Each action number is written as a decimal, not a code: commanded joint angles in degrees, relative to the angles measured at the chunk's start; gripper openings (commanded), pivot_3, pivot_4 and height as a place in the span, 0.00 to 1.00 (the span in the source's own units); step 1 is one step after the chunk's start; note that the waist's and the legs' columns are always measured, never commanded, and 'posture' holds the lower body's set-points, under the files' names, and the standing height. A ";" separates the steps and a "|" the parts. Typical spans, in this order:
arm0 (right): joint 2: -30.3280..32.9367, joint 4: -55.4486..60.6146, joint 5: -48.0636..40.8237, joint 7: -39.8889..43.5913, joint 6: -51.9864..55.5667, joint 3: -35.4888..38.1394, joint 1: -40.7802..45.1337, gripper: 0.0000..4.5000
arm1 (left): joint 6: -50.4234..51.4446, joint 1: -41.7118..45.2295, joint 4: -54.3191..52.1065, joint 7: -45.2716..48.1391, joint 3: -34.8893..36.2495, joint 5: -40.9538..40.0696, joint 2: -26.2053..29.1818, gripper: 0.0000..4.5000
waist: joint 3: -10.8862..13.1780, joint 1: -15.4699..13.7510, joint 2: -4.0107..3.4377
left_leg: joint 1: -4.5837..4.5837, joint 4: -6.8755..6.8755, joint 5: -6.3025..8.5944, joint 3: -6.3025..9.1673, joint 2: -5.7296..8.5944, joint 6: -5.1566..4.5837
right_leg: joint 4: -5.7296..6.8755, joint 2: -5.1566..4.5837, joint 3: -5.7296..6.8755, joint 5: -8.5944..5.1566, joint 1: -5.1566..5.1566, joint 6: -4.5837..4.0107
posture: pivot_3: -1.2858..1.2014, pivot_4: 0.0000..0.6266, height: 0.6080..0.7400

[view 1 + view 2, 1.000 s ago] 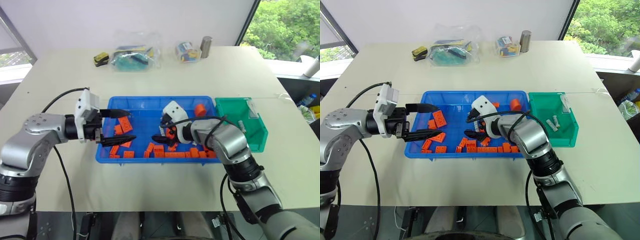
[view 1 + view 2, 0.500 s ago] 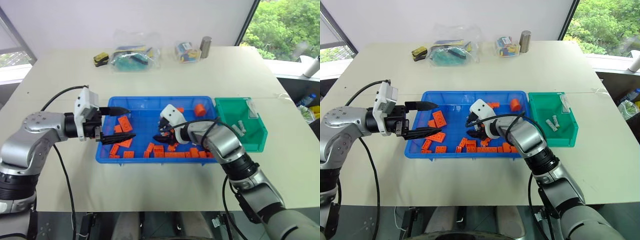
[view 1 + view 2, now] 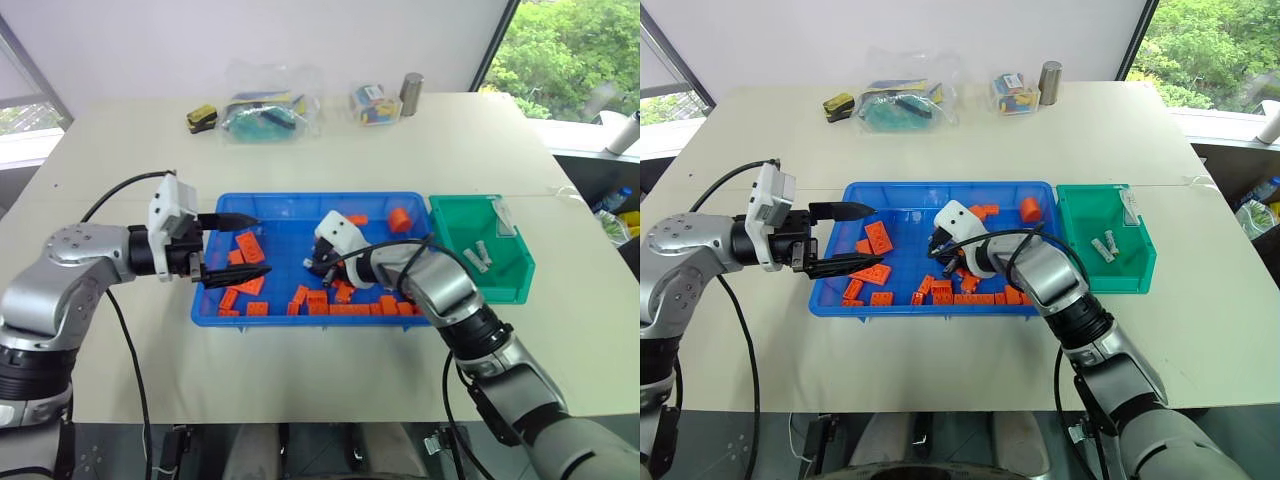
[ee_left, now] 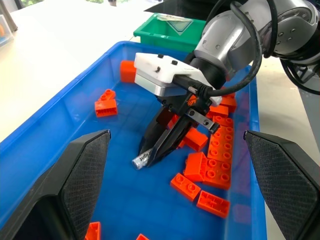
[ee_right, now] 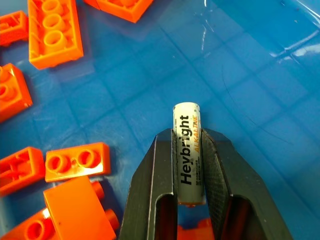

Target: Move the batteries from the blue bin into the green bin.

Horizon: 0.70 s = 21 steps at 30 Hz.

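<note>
Right gripper (image 5: 186, 172) clamped on a battery (image 5: 187, 150) low over the floor of the blue bin (image 3: 300, 205), near its middle, among scattered orange bricks (image 3: 330, 305). Battery lying lengthwise between the two black fingers (image 5: 150, 200), one end poking out past the tips. Left gripper (image 3: 240, 248) parked over the blue bin's left edge, jaws wide apart, holding nothing.

Green bin (image 3: 455, 215) touching the blue bin's right edge, with a couple of batteries (image 3: 1105, 245) already inside.

Likely trouble from here, judged from the grip: a smooth round cylinder held along the fingers, so liable to slide out endways or roll free on a tilt or a jolt during the lift. Danger too of knocking the nearest brick (image 5: 77, 162), or of clipping the rims between the two bins on the way across. Release too high over the green bin, and a bounce out onto the table (image 3: 450, 130) seems possible.

Writing on the held battery: "Heybright" in black, "ALKALINE" in orange beside it. Smaller print unreadable. Clear label tab (image 3: 505, 218) on the green bin's rim, nothing legible.
</note>
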State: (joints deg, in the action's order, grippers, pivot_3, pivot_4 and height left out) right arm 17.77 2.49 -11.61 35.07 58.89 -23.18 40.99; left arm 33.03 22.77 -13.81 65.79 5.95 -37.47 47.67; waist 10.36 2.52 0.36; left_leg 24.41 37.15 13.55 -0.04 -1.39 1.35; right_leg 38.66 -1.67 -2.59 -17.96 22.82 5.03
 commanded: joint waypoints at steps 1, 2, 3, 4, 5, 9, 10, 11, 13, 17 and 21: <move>-1.17 2.01 -2.61 -0.19 2.43 5.17 1.90 0.16 | -0.53 0.72 -0.53 0.16 1.36 -0.78 0.03 1.00 | 0.00 -0.01 0.00 | 0.00 0.00 0.00 0.00 0.00 0.00 | 0.00 0.00 0.00 0.00 0.00 0.00 | 0.52 0.24 1.00; -1.36 2.40 -3.33 -0.37 3.50 6.69 2.17 0.16 | -0.55 0.77 -0.52 0.38 1.16 -0.76 0.06 1.00 | 0.00 -0.03 0.00 | 0.01 0.00 0.00 0.00 0.00 0.00 | 0.00 -0.01 0.00 0.00 0.00 0.00 | 0.52 0.24 1.00; -1.59 2.63 -3.89 -0.72 4.28 8.21 2.35 0.16 | -0.63 0.92 -0.37 0.58 0.90 -0.64 0.07 1.00 | 0.00 -0.08 0.00 | 0.01 0.00 0.00 0.00 0.00 0.00 | 0.00 -0.01 0.00 0.00 0.00 0.00 | 0.52 0.24 1.00; -1.77 2.77 -4.28 -1.06 4.84 9.13 2.48 0.16 | -0.70 1.02 -0.24 0.74 0.79 -0.56 0.09 1.00 | 0.00 -0.13 0.00 | 0.01 0.00 0.00 0.00 0.01 0.00 | 0.00 -0.02 0.00 0.00 0.00 0.00 | 0.52 0.24 1.00; -2.02 2.85 -4.51 -1.39 5.10 9.63 2.44 0.16 | -0.79 1.37 0.12 0.91 0.64 -0.40 0.09 1.00 | 0.00 -0.13 0.00 | 0.01 0.00 0.00 0.00 0.01 0.00 | 0.00 -0.02 0.00 0.00 -0.01 0.00 | 0.52 0.24 1.00; -1.85 3.25 -3.83 -1.67 4.80 7.72 1.71 0.05 | -1.00 3.26 1.90 1.63 0.19 0.09 0.21 1.00 | 0.00 -0.05 0.00 | 0.01 -0.01 0.00 0.00 0.01 0.00 | 0.00 -0.02 0.00 0.00 0.00 0.00 | 0.52 0.24 1.00; -1.69 3.45 -3.68 -1.63 4.62 7.28 1.55 0.05 | -1.05 3.72 2.35 1.82 0.04 0.22 0.24 1.00 | 0.00 -0.03 0.00 | 0.01 -0.01 0.00 0.00 0.01 0.00 | 0.00 -0.01 0.00 0.00 0.02 0.00 | 0.52 0.24 1.00; -1.53 3.64 -3.67 -1.79 4.53 7.52 1.55 0.05 | -1.14 3.96 2.61 2.00 -0.07 0.32 0.24 1.00 | 0.00 -0.02 0.00 | 0.01 -0.01 0.00 0.00 0.01 0.00 | 0.00 0.00 0.00 0.00 0.02 0.00 | 0.52 0.24 1.00; -0.82 4.28 -4.00 -2.36 4.91 9.63 1.96 0.05 | -1.15 4.04 2.69 2.27 -0.21 0.43 0.10 1.00 | 0.00 0.01 0.00 | 0.01 -0.01 0.00 -0.02 0.01 0.00 | 0.00 0.00 0.00 0.00 0.02 0.00 | 0.52 0.24 1.00; 3.27 8.45 -6.11 -3.02 8.12 17.43 2.48 0.05 | -1.08 3.63 2.21 2.58 -0.73 0.56 -0.49 1.00 | 0.01 -0.32 0.00 | 0.04 -0.01 0.00 -0.02 0.02 0.00 | -0.01 -0.03 0.00 0.00 0.03 0.00 | 0.52 0.24 1.00; 11.65 12.51 -9.10 -2.84 14.43 29.52 1.47 0.05 | -1.10 3.59 2.37 3.05 -1.11 0.75 -1.01 1.00 | 0.01 -0.72 0.00 | 0.05 0.00 0.00 -0.03 0.05 0.00 | -0.03 -0.08 0.00 0.00 0.01 0.00 | 0.52 0.24 1.00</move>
State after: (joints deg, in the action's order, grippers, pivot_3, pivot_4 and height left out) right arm 26.61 11.65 -19.43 32.12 71.25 0.43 42.13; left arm 32.83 25.95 -10.85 68.50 4.72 -36.73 46.68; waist 10.38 1.80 0.37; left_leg 24.45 37.15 13.55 -0.07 -1.34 1.35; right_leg 38.61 -1.75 -2.59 -17.96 22.81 5.04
